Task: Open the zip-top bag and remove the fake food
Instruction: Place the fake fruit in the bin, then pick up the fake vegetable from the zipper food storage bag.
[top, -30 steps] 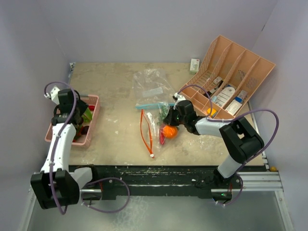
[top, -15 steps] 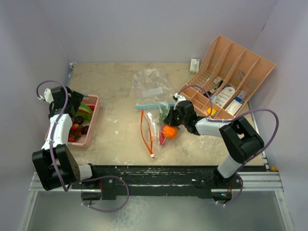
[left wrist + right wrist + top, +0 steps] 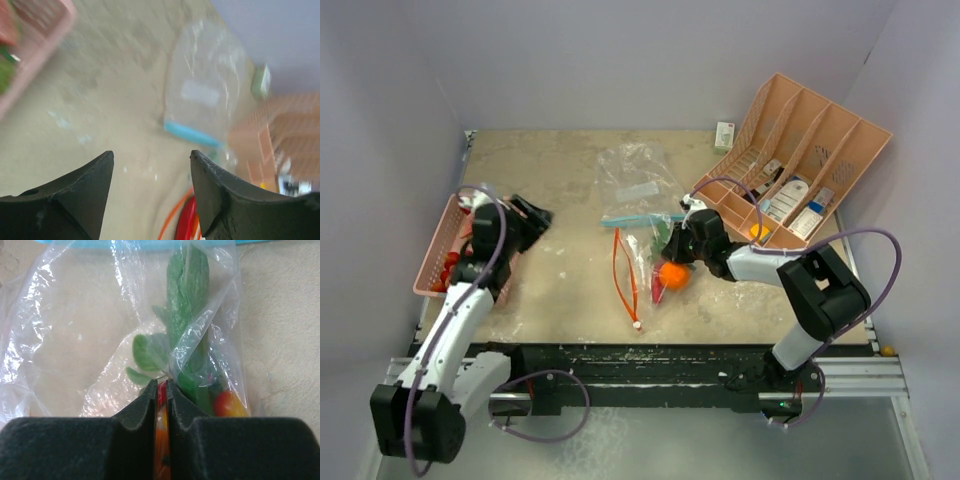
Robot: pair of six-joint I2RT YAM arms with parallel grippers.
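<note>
Right gripper (image 3: 161, 387): jaws narrow, pinching the film of the zip-top bag (image 3: 75, 330) at mid-table. Inside the bag, one green leaf (image 3: 187, 315) lies just beyond the fingertips and one orange (image 3: 672, 273) lies on the near side. Left gripper (image 3: 527, 222): jaws wide, holding nothing, just right of the one pink basket (image 3: 432, 262). A second clear bag (image 3: 635, 172) lies farther back. One divided rack (image 3: 820, 140) stands far right.

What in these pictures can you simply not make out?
- Left wrist view: motion blur smears the pink basket and its contents.
- Right wrist view: the right gripper hides what lies behind the pinched zip-top bag.
- Top view: labels in the pink organizer are too small.
</note>
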